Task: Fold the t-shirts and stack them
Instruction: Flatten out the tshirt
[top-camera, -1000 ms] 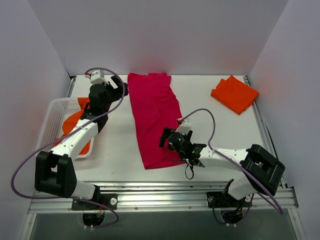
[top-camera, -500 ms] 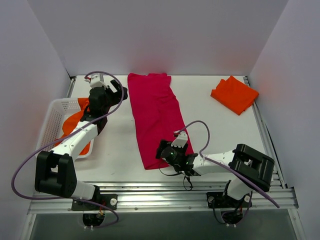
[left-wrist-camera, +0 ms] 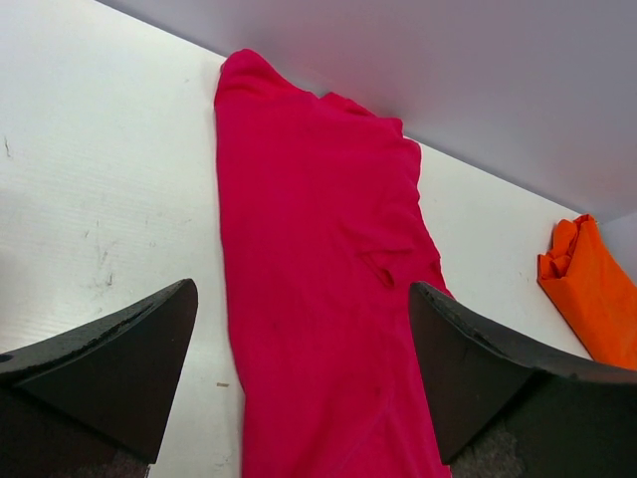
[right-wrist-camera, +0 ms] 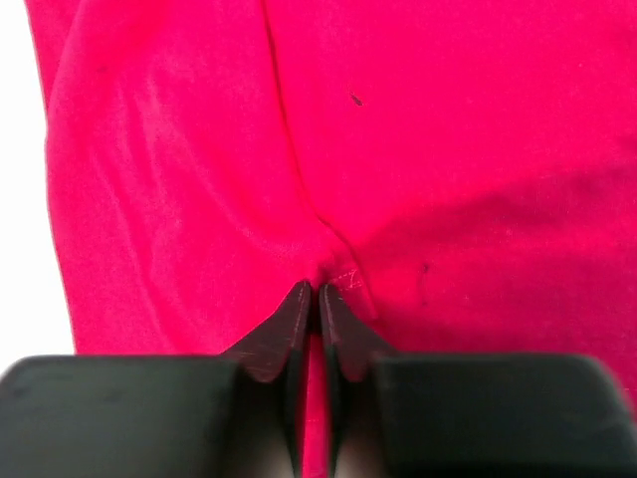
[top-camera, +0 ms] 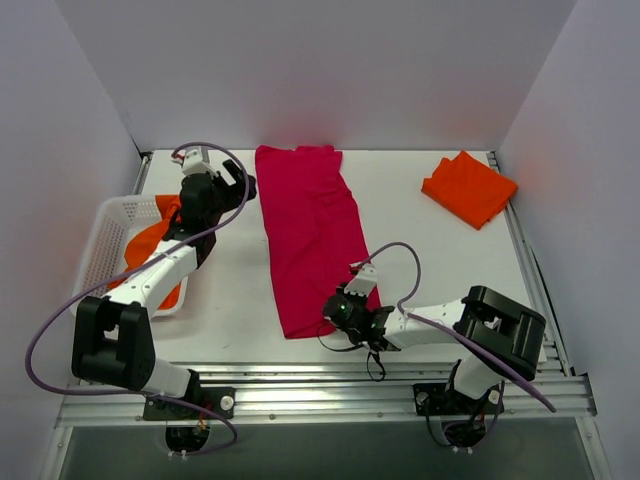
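Observation:
A crimson t-shirt (top-camera: 308, 235) lies in a long strip down the middle of the table, collar end far. At its near right corner my right gripper (top-camera: 338, 308) is down on the cloth. The right wrist view shows this gripper (right-wrist-camera: 318, 289) shut, with a ridge of crimson t-shirt (right-wrist-camera: 199, 149) pinched between the tips. My left gripper (top-camera: 235, 178) hovers open, left of the shirt's far end. In the left wrist view the shirt (left-wrist-camera: 318, 249) shows between the wide-apart fingers (left-wrist-camera: 119, 358). A folded orange t-shirt (top-camera: 468, 187) rests at the back right.
A white mesh basket (top-camera: 105, 235) stands at the left edge, under the left arm, with another orange t-shirt (top-camera: 150, 250) spilling from it. Grey walls close in the table on three sides. The folded orange shirt (left-wrist-camera: 592, 289) lies near the right rail.
My right gripper slid left and nearer along the crimson shirt's near end, then closed from open onto the cloth. The left gripper barely shifted and stayed open.

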`<state>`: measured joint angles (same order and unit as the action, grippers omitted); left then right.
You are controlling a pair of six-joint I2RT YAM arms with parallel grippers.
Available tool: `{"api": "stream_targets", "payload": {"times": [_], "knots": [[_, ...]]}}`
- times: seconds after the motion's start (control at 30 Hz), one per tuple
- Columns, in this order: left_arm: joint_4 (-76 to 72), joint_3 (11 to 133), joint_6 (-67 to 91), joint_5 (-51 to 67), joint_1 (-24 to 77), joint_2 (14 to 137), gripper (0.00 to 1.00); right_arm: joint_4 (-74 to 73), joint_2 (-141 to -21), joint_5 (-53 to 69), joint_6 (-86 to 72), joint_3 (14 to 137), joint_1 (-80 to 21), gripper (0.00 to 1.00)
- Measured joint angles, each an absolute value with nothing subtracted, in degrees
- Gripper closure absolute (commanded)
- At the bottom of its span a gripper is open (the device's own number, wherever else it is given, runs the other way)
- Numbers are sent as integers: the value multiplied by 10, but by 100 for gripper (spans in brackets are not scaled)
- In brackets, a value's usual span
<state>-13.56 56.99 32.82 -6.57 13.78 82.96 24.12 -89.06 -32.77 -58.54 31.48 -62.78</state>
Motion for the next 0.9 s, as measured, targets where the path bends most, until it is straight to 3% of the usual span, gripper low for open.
{"api": "stream_targets", "payload": {"times": [0.57, 0.9], "knots": [[-138, 570, 328, -61, 138, 847, 3, 146, -879, -368, -592, 346, -658, 100], [-134, 570, 330, -68, 143, 831, 3, -206, -598, -535, -684, 480, -766, 100]]}}
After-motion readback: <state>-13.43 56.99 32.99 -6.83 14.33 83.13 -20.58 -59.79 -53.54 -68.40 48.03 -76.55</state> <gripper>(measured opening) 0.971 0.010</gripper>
